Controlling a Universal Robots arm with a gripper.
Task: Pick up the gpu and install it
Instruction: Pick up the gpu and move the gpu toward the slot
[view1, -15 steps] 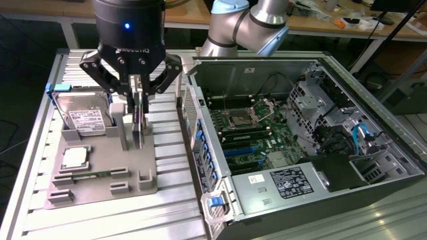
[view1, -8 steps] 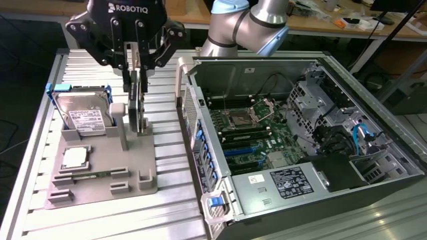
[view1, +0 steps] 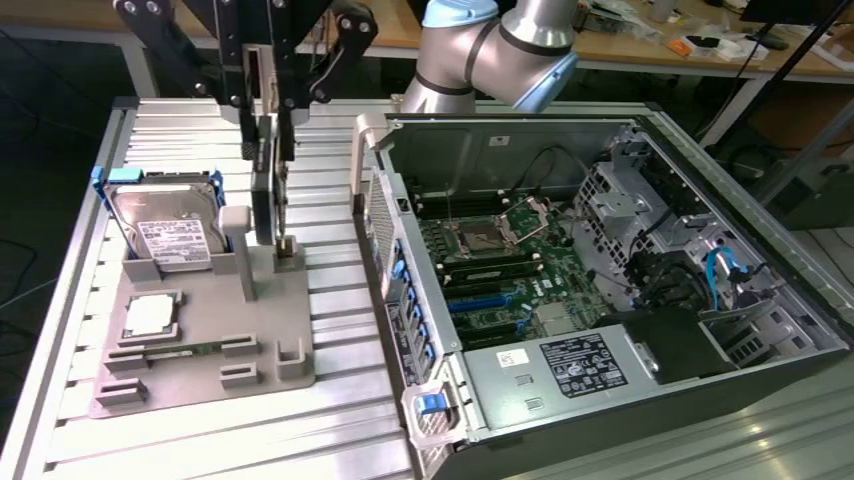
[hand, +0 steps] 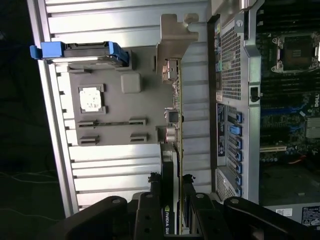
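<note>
Gripper (view1: 270, 140) pinches the gpu (view1: 274, 200).
I see it upright over the grey stand (view1: 267, 330), exterior view's left of the case (view1: 467, 150).

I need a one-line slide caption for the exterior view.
The gripper holds the gpu upright at the grey fixture, beside the hard drive; open computer case on the exterior view's right.

Even overhead light brightens the exterior view's counter (view1: 200, 440). The wrist view is dimmer, its gripper (hand: 171, 180) nearly black.
</note>
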